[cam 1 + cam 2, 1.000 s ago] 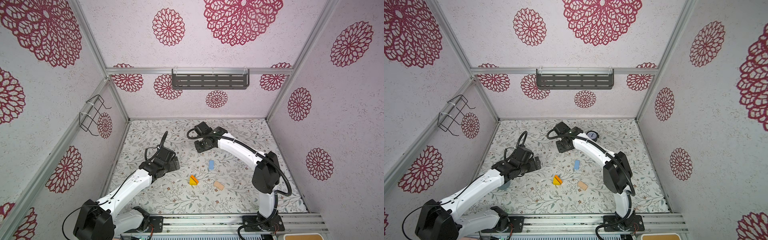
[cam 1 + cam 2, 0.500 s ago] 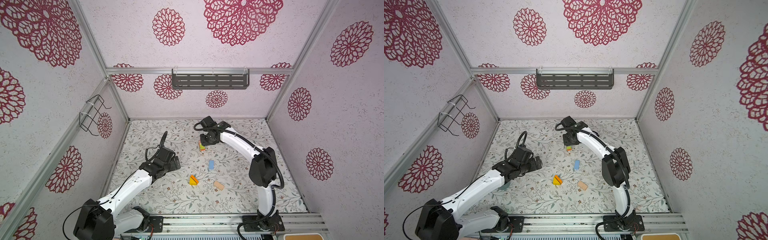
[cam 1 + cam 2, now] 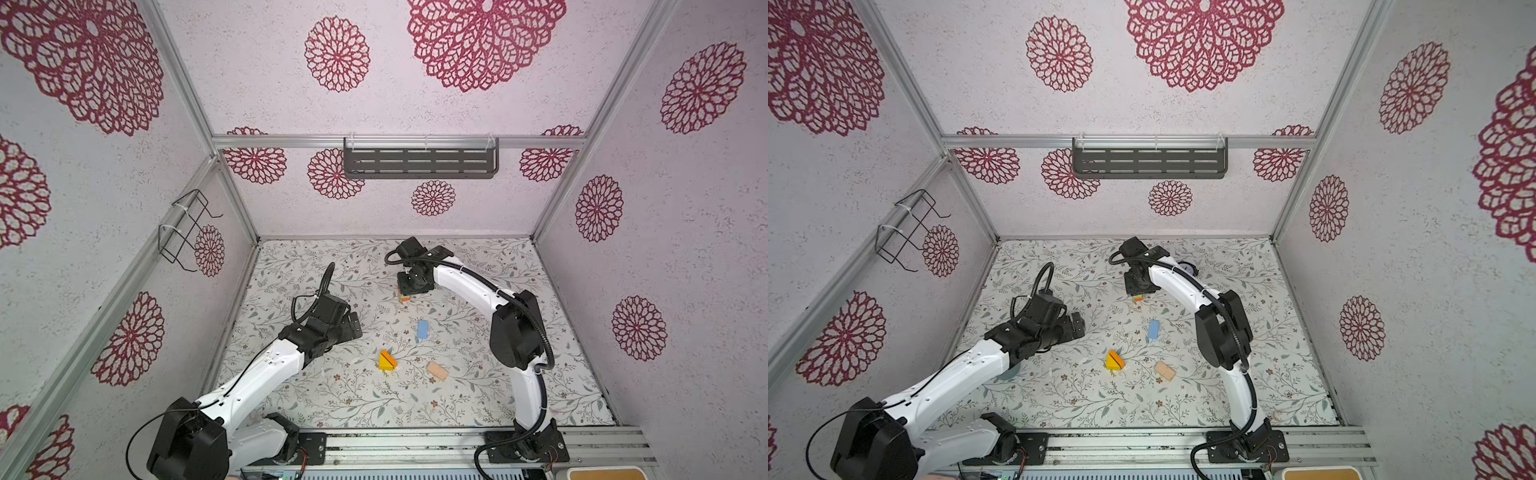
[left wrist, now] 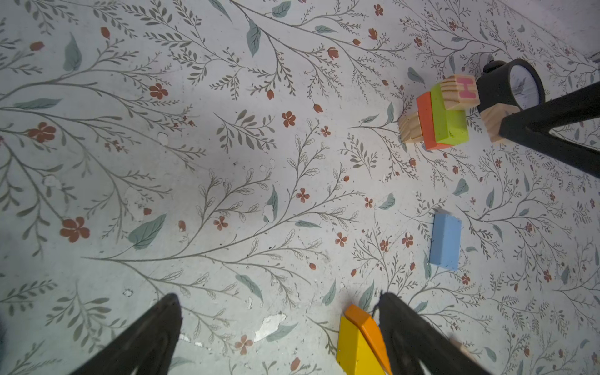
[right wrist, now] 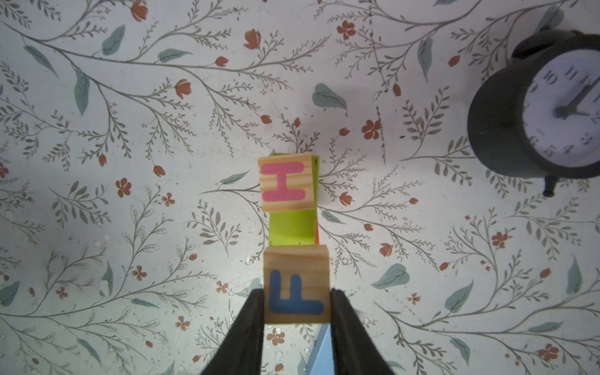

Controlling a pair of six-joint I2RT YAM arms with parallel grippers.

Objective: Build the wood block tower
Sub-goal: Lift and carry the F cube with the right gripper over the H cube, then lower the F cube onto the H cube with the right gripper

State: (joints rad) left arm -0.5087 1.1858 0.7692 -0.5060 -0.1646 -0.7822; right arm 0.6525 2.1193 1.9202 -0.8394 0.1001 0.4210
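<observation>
The tower [image 4: 438, 117] stands at the back middle: a natural-wood cube, an orange-red brick [image 4: 425, 120], a green brick [image 5: 289, 227] and a cube printed H [image 5: 287, 182] on one end of it. My right gripper [image 5: 297, 292] is shut on a wood cube printed F [image 5: 296, 285], held just above the green brick's other end. In both top views the right gripper [image 3: 411, 286] hides most of the tower. My left gripper [image 4: 279, 328] hangs open over bare table, beside the yellow and orange wedges [image 4: 355, 347].
A blue brick [image 3: 422, 329] lies mid-table, with the wedges [image 3: 387, 360] and a tan brick [image 3: 438, 371] nearer the front. The round black clock [image 5: 535, 110] stands to the right of the tower, a little further back. Walls enclose three sides.
My right arm has turned its wrist and brought the F cube in over the tower. The left arm has not moved.
</observation>
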